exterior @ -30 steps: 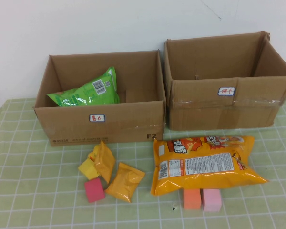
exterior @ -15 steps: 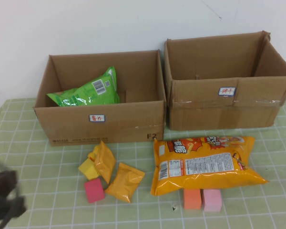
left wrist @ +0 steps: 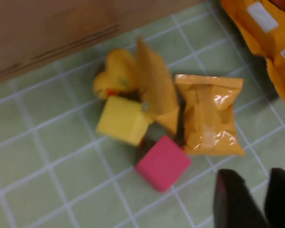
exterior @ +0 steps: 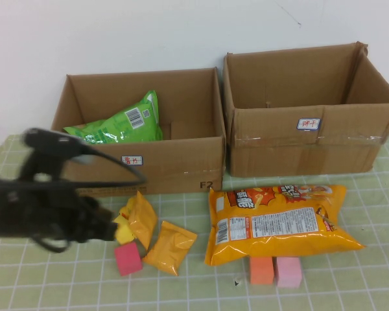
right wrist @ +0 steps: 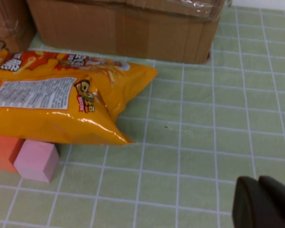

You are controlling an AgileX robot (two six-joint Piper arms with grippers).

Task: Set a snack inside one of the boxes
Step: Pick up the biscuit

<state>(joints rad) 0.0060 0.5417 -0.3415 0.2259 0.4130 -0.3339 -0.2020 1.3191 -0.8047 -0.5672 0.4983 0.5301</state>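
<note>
A plain white wall backs a table under a pale green checked cloth. Two open brown cardboard boxes stand at the rear, with a large orange crisp bag in front of the right one. Near the left one lie two small orange snack packets among foam cubes. The left gripper hangs just beside them, its jaws narrowly parted and empty. The right gripper hangs well above bare cloth beyond the large bag, jaws closed.

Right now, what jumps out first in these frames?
The large orange snack bag lies on the table in front of the right box, hiding part of the orange and pink blocks. The left gripper reaches in over the small yellow packets before the left box, which holds a green bag. The right gripper hangs off to the side, fingers together.
</note>
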